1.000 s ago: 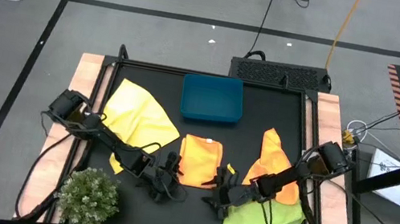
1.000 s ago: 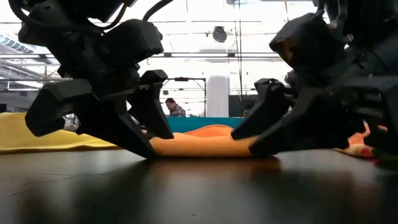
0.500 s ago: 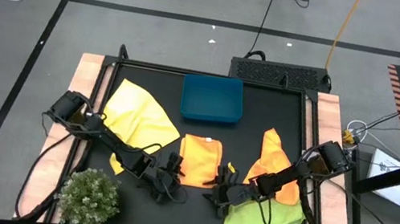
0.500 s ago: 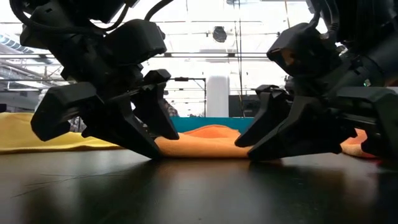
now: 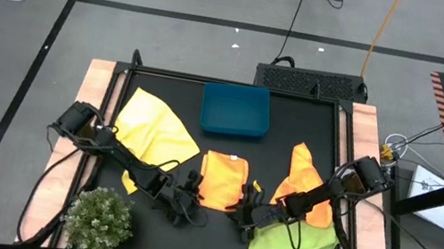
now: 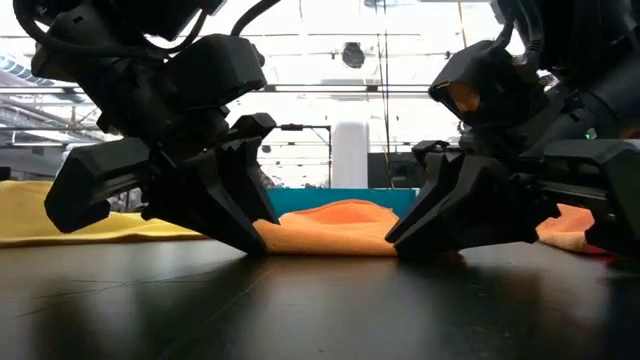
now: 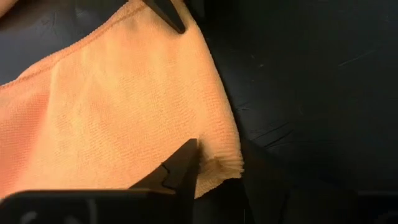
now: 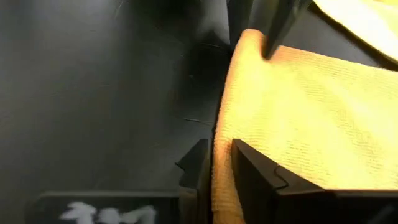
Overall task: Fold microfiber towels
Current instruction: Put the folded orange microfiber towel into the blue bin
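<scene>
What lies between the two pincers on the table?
The orange towel: the left pincer and right pincer pinch its two near corners, as the high view shows.

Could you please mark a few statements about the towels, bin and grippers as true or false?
1. The blue bin holds a towel. False: it is empty.
2. Both grippers are at the middle orange towel's near corners, left gripper, right gripper. True.
3. The plant stands on the yellow towel. False: it stands beside it.
4. A lime green towel lies under the right arm. True.
</scene>
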Available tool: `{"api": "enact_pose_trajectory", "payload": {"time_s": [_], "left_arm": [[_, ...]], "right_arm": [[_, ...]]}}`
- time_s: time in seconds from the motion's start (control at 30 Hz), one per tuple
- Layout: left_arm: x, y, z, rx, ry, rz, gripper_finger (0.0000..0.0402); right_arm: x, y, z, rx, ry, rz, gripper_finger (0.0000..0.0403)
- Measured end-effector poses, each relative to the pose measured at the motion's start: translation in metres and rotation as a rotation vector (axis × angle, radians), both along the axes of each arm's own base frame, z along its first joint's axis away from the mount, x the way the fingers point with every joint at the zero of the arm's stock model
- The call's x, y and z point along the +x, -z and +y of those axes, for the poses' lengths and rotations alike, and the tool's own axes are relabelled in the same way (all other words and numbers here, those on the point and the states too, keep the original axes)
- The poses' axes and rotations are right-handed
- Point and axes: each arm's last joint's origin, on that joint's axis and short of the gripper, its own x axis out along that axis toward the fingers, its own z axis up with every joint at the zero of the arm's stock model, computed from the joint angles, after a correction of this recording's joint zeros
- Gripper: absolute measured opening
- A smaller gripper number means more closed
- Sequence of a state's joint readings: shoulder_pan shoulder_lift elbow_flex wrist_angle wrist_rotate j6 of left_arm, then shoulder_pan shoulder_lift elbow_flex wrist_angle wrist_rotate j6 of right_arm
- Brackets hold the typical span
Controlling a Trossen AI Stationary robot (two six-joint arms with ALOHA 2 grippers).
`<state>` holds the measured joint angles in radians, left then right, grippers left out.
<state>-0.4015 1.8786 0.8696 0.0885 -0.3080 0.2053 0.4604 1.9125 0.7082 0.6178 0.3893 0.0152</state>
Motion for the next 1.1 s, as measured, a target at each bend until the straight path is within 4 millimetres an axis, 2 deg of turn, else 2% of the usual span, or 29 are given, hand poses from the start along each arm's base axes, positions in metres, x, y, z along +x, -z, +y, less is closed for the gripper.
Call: {"api": "enact_pose_trajectory", "payload": {"time_s": [0.17, 0.37, 0.5, 0.7, 0.93, 1.1], "left_arm": [[0.001, -0.001, 0.000, -0.001, 0.003, -0.018, 0.0070], [-0.003, -0.017, 0.005, 0.044, -0.013, -0.040, 0.0052], [-0.008, -0.046, 0.007, 0.062, -0.061, -0.118, 0.0079], [-0.011, -0.068, 0.003, 0.009, -0.064, -0.208, 0.0139], [-0.008, -0.064, -0.003, -0.031, -0.070, -0.230, 0.0200], [-0.003, -0.057, -0.005, -0.058, -0.087, -0.252, 0.0224]], "right_arm": [[0.003, -0.001, -0.005, 0.037, 0.046, -0.018, 0.0010], [0.009, -0.005, -0.013, 0.093, 0.099, -0.058, 0.0003], [0.012, -0.008, -0.019, 0.124, 0.131, -0.077, 0.0002], [0.017, -0.015, -0.022, 0.191, 0.137, -0.141, 0.0001], [0.024, -0.028, -0.027, 0.252, 0.152, -0.254, 0.0001], [0.027, -0.030, -0.035, 0.292, 0.193, -0.275, 0.0000]]}}
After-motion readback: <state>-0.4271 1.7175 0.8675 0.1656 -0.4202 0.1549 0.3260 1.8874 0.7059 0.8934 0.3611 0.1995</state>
